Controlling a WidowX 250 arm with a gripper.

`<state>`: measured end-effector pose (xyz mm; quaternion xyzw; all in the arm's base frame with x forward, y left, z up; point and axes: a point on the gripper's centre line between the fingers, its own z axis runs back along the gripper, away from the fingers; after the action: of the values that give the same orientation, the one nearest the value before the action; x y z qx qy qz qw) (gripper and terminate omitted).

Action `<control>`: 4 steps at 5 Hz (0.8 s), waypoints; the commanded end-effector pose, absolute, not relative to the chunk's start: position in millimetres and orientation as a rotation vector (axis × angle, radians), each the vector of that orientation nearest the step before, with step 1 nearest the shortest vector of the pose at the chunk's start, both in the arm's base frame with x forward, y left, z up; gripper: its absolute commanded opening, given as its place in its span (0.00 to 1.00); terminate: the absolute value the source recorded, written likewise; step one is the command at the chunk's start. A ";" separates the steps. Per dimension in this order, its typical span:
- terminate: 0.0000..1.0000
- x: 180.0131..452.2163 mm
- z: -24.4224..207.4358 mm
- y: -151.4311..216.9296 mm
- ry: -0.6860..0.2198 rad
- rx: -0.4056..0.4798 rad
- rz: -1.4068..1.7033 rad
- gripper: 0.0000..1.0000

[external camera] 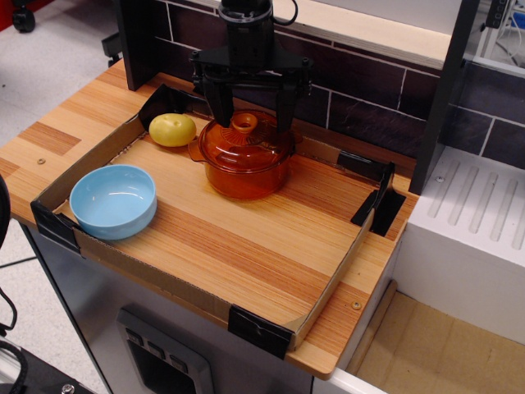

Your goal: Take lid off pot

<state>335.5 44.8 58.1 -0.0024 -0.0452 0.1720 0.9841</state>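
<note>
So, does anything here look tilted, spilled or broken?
Nothing stands out. The domed amber glass lid sits level on the round amber pot, the light blue bowl is upright and empty, and the open pincer hangs over the lid's knob.

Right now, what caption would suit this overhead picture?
Open claw poised around the knob of the amber lid, which sits on its pot.

I work in a mock kitchen: a wooden surface (pixel 246 246) before a dark tiled wall (pixel 369 107), with a white ridged drainboard (pixel 476 205) at right.
</note>
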 end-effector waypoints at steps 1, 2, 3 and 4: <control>0.00 339.1 66.6 42.9 -0.129 0.006 0.349 0.00; 0.00 338.5 71.3 46.4 -0.142 0.013 0.373 0.00; 0.00 339.8 74.6 51.3 -0.154 0.041 0.391 0.00; 0.00 340.7 92.8 58.3 -0.168 0.047 0.412 0.00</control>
<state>331.0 54.9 65.9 0.0255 -0.0389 0.1964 0.9794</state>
